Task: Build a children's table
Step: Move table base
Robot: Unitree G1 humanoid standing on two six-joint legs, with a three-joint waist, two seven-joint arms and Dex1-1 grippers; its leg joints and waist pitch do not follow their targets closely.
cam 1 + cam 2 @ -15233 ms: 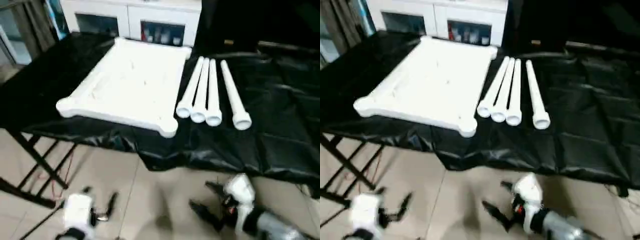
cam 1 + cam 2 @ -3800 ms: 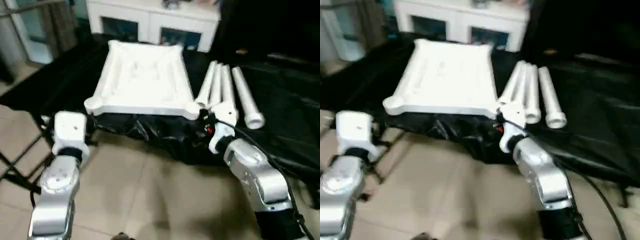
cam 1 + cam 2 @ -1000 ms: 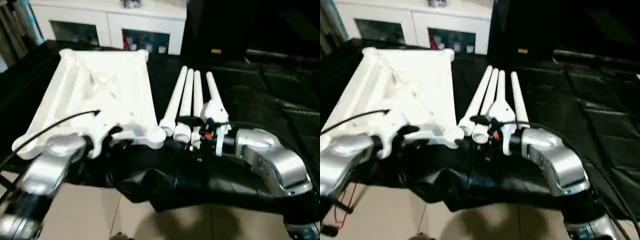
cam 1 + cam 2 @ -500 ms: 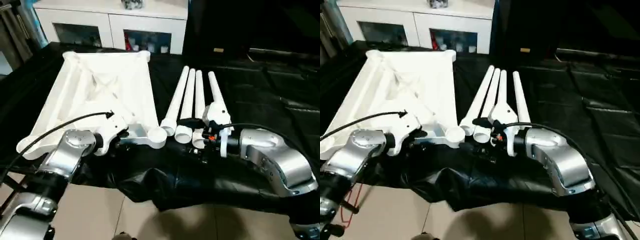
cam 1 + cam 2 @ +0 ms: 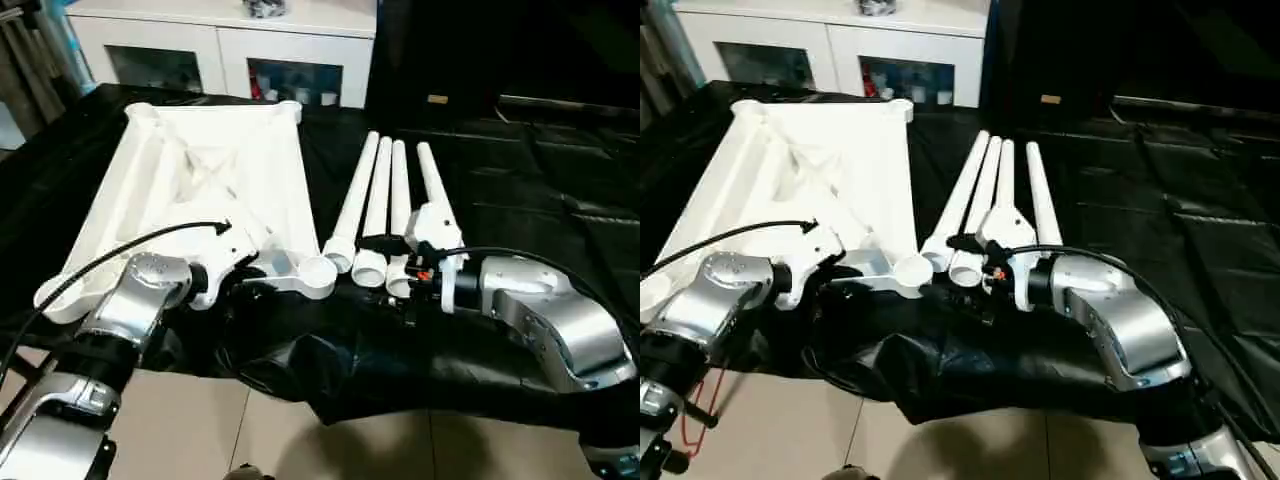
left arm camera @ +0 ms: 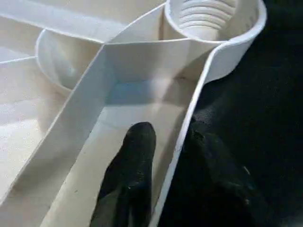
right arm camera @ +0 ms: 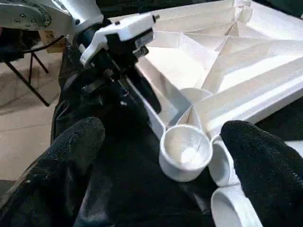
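**Mia:** Look at the left pincer [image 6: 163, 156]! One black finger [image 6: 135, 161] is inside the tabletop [image 5: 210, 190] and the other is outside. The thin white side wall sits between them, so it is closing on the wall.

**Ben:** Where is the tabletop?

**Mia:** It lies upside down on the desk [image 5: 520, 170], which has a black cover. You can see the ribs. The pincer is about to grip it at the near edge, close to the round corner socket [image 5: 318, 272].

**Ben:** And next to it?

**Mia:** Four white legs [image 5: 382, 205] lie side by side, just right of the tabletop. Their open ends point at the robot.

**Ben:** What about the right pincer [image 7: 163, 156]?

**Mia:** Its two fingers are spread wide apart with nothing in them. It hovers near the ends of the legs, facing the corner socket.

**Ben:** So which step is it?

**Mia:** I think it is getting ready to steady the tabletop and pick the first leg. Next it needs to close on one leg, lift it, stand it up and push it into that socket.
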